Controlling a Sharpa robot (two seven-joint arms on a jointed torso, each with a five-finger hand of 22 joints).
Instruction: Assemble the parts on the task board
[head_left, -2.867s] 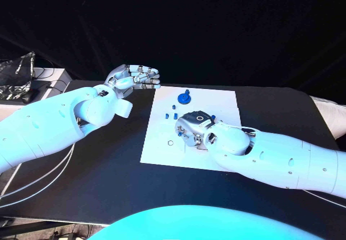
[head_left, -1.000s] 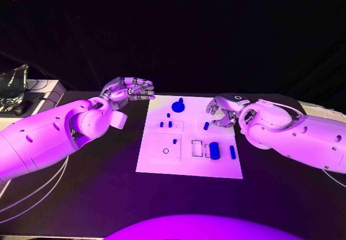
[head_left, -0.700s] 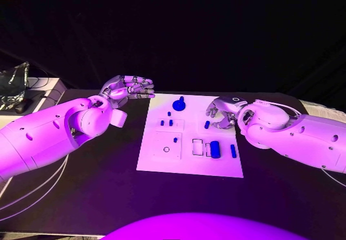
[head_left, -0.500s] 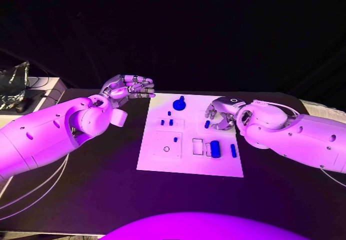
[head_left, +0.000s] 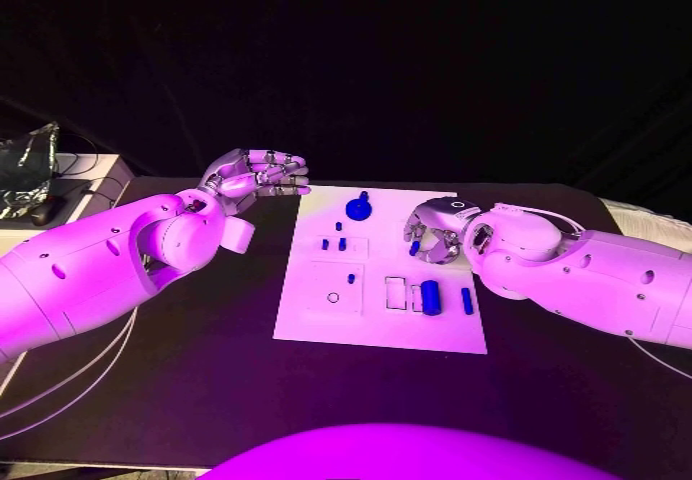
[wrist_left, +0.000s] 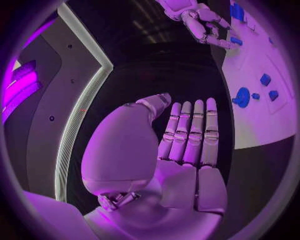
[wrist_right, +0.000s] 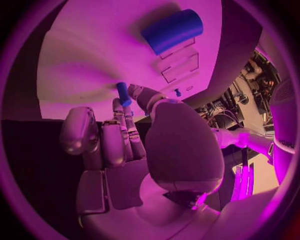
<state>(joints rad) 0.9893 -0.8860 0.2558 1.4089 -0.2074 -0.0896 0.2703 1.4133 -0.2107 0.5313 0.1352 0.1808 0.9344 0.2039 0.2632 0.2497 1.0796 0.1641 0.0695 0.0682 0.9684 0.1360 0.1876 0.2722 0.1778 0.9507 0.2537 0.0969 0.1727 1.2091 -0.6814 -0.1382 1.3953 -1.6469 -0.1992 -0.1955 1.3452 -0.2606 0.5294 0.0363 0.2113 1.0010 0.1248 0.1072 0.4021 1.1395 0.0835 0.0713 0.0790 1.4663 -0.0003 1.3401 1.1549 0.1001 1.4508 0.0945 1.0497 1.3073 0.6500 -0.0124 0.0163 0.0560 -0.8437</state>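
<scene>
The white task board (head_left: 378, 325) lies mid-table. My right hand (head_left: 433, 230) hangs over its far right part. In the right wrist view the thumb and a fingertip (wrist_right: 116, 107) are either side of a small blue peg (wrist_right: 123, 93), which still touches the board (wrist_right: 94, 55). That peg (head_left: 415, 247) shows just under the hand. A thick blue cylinder (head_left: 430, 297) lies next to a slot nearer me, with a slim blue piece (head_left: 466, 300) beside it. A round blue knob (head_left: 358, 209) sits at the far edge. My left hand (head_left: 260, 172) has its fingers nearly straight, holding nothing, off the board's far left corner.
Several small blue pegs (head_left: 333, 244) stand on the board's left half, near a square recess with a ring (head_left: 333, 297). A silver bag with cables (head_left: 29, 165) lies beyond the black table (head_left: 202, 340) at the far left.
Over the last second my right hand has edged slightly left around the small blue peg. The left hand has stayed put.
</scene>
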